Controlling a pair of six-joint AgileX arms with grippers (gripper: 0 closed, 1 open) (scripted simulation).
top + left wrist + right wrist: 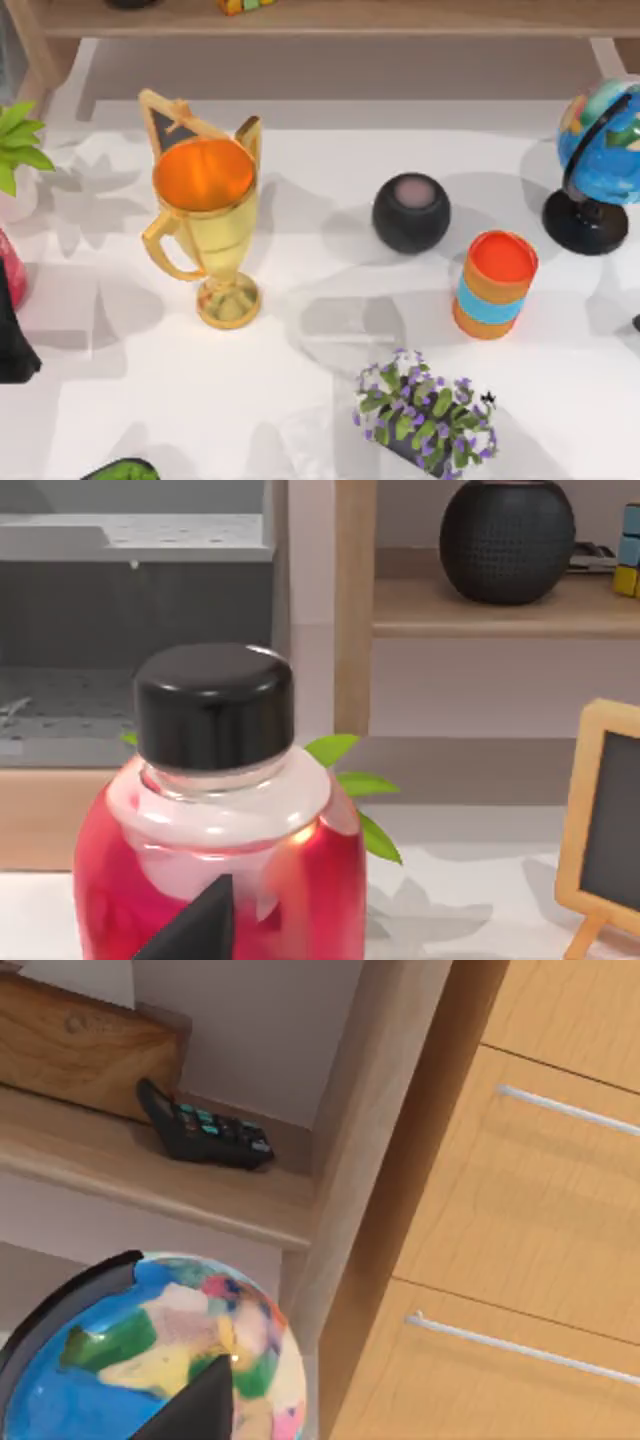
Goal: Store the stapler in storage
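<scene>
**Stapler not yet located, no approach line to call**

I cannot make out the stapler for certain, so I cannot give its long axis or its bearing from either end effector. The likeliest candidate is a green-and-dark object (118,468) cut off by the near edge of the worktop (300,400), toward the left. Too little of it is visible to name it. If that is the stapler, I judge my left arm the nearer one.

My left end effector (195,928) hovers at the left side, looking straight at a red bottle (215,850) with a black cap. My right end effector (200,1405) is over at the right side, just beside the globe (150,1350). Past the globe stands a wooden drawer front (520,1210) with bar handles, which looks like the storage. I cannot tell how far open either end effector is, and neither visibly holds anything.

Across the middle stand a gold trophy (205,220), a black speaker (411,212), an orange can (494,284) and a flower pot (425,415). All of them would lie between that left-side object and the drawers.
</scene>
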